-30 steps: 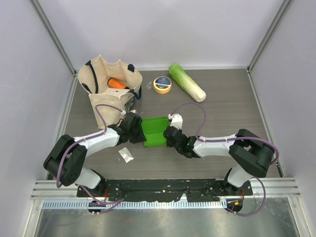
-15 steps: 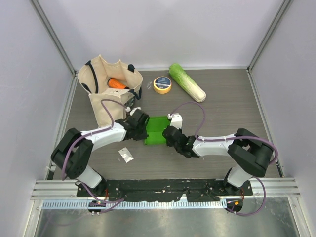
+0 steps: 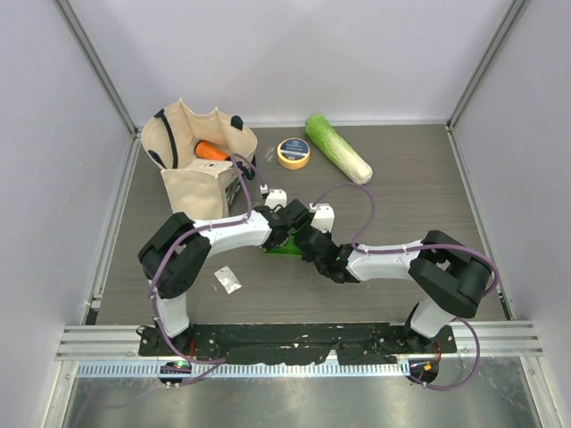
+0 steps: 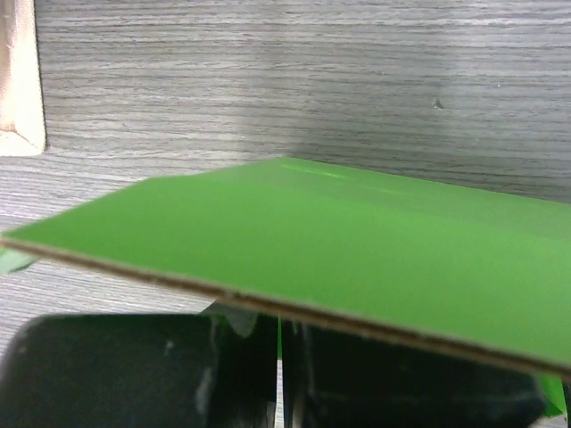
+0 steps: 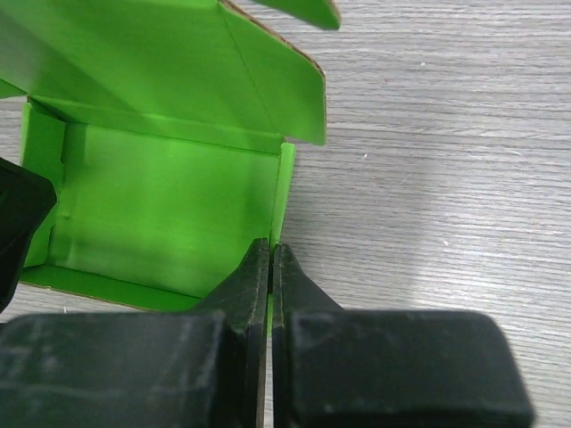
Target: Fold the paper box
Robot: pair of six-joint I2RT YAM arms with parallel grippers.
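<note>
Box (image 5: 169,214) lies near the middle of the table (image 5: 428,134), between the 2 arms, its tray half formed: walls up, lid flap open. Right gripper (image 5: 270,259) pinches the right side wall, with only card between its jaws. Left gripper (image 4: 278,330) looks clamped on a thin green edge beneath a raised panel. Step in hand, I judge: forming the tray's side walls. Next, let go with the left gripper while the wall stays pinned.

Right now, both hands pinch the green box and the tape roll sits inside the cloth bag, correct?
Not quite. The top external view shows the tape roll on the table, beside the cloth bag, not inside it. The left hand and right hand do both pinch the green box.
</note>
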